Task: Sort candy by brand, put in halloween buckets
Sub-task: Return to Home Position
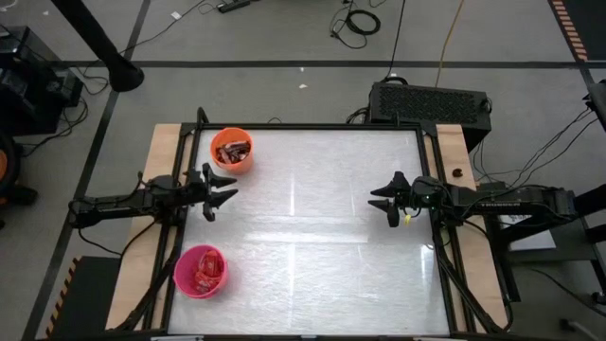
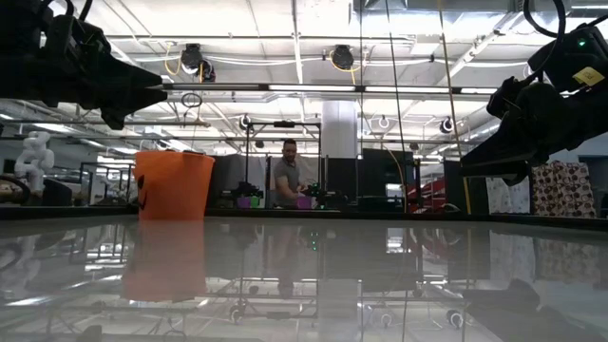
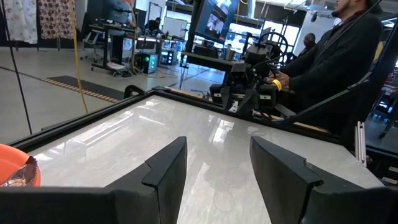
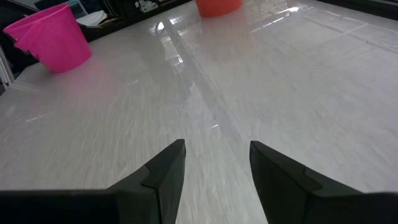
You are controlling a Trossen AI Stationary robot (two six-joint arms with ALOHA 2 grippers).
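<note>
glossy table [image 2: 399,285] reflects orange bucket [image 2: 174,185]; person [image 2: 288,179] stands in room behind.

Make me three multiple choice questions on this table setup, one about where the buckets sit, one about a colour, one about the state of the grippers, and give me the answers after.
1. On whose side of the table do the orange bucket and the pink bucket stand?
A) both on the right gripper's
B) both on the left gripper's
C) one on each

2. What colour is the candy in the pink bucket?
A) green
B) blue
C) red

3. How do the two grippers stand?
A) both open, holding nothing
B) both shut on candy
C) left shut on a bucket

Answers: B, the high view shows both buckets flanking the left gripper. C, red wrappers show inside the rim. A, each wrist view shows parted fingers with nothing between them.
</note>
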